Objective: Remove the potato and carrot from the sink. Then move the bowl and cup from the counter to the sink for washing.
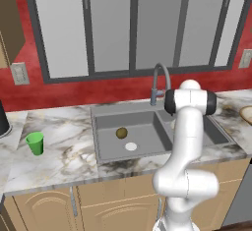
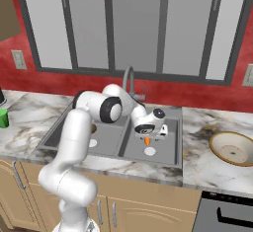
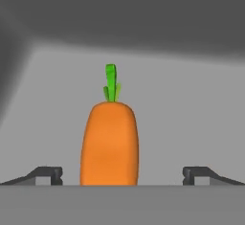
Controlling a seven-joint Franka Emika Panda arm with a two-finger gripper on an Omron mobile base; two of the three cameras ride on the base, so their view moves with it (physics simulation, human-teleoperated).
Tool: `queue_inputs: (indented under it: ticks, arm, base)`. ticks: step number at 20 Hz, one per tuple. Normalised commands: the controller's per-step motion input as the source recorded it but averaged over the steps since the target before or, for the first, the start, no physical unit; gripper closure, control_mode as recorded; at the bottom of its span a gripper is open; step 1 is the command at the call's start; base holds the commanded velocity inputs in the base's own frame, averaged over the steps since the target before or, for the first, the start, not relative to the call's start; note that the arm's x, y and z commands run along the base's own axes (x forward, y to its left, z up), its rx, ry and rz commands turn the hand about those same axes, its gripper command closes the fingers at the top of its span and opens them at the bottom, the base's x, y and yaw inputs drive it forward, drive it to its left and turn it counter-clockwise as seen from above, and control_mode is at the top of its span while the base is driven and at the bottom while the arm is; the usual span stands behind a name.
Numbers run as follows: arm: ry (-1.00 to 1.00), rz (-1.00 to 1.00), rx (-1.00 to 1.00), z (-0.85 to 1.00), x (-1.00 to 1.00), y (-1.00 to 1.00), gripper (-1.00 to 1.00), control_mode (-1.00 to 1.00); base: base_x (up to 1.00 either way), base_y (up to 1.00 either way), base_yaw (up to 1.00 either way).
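Note:
The orange carrot (image 3: 110,142) with its green top lies on the floor of the right basin of the grey sink (image 1: 101,136). My gripper (image 3: 122,175) is low over it, open, one dark fingertip (image 3: 48,174) on each side with gaps left. From the right base view the gripper (image 2: 148,135) reaches down into that basin with the carrot (image 2: 147,141) just under it. The olive-brown potato (image 1: 121,133) sits in the left basin. The green cup (image 1: 35,143) stands on the counter (image 1: 69,151) at the left. The tan bowl (image 2: 232,148) rests on the counter right of the sink.
A curved grey faucet (image 1: 158,80) rises behind the sink, close to my arm. White drain discs (image 1: 131,146) mark the basin floors. A dark object (image 1: 2,119) stands at the counter's far left. Windows and a red wall lie behind.

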Motion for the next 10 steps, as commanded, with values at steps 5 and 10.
queue_inputs:
  ticks: [5, 10]
  arm:
    - [0.00, 0.03, -0.01, -0.18, 0.16, 0.03, -1.00, -1.00]
    - [0.00, 0.05, 0.00, -0.16, 0.14, 0.00, -1.00, -1.00]
  base:
    - [0.00, 0.00, 0.00]
    - [0.00, 0.00, 0.00]
